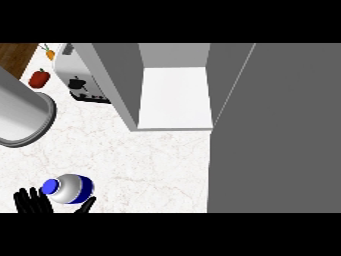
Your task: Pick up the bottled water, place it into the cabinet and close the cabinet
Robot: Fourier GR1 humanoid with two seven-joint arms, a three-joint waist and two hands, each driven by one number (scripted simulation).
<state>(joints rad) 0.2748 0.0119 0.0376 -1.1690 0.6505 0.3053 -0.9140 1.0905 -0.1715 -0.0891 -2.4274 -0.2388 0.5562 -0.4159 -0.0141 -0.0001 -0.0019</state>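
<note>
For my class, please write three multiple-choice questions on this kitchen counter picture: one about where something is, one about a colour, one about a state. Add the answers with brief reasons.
1. Where is the bottled water?
A. On the cabinet shelf
B. At the lower left of the counter, by the robot's left hand
C. Beside the toaster

2. What colour is the bottle's cap?
A. Blue
B. Red
C. Green

3. In what state is the cabinet?
A. Shut
B. Open, with the bottle inside
C. Open, with a bare white shelf showing

Answers:
1 B: the bottle stands on the counter between the fingers and thumb of the left hand.
2 A: the cap seen from above is blue.
3 C: the door is swung open at the right and nothing rests on the part of the shelf that shows.
</note>
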